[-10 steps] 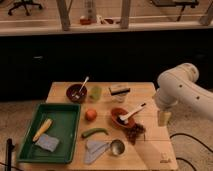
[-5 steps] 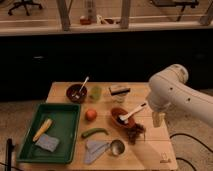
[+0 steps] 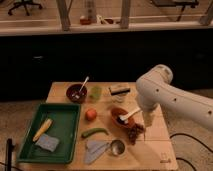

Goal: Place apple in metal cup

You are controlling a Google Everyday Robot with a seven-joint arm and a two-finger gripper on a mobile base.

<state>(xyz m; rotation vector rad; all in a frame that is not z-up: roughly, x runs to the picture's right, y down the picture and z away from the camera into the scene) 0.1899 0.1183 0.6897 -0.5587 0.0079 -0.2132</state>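
The apple (image 3: 90, 114), small and orange-red, lies on the wooden table (image 3: 60, 92) left of centre, just right of the green tray. The metal cup (image 3: 117, 147), small and shiny, stands near the table's front edge beside a grey cloth. My white arm reaches in from the right and bends down. Its gripper (image 3: 148, 121) hangs over the table's right side, beside a reddish-brown bowl (image 3: 118, 120) with a spoon in it. It is well right of the apple, behind and to the right of the cup. The gripper is open and holds nothing.
A green tray (image 3: 62, 132) at the left holds a yellow item and a blue sponge. At the back stand another brown bowl (image 3: 76, 93) with a spoon, a translucent green cup (image 3: 95, 92) and a small box (image 3: 119, 90). A green pepper (image 3: 95, 132) and dark grapes (image 3: 135, 132) lie near the front.
My arm has swung left from the table's right edge, bringing the gripper in over the table next to the bowl with the spoon. The objects have stayed put.
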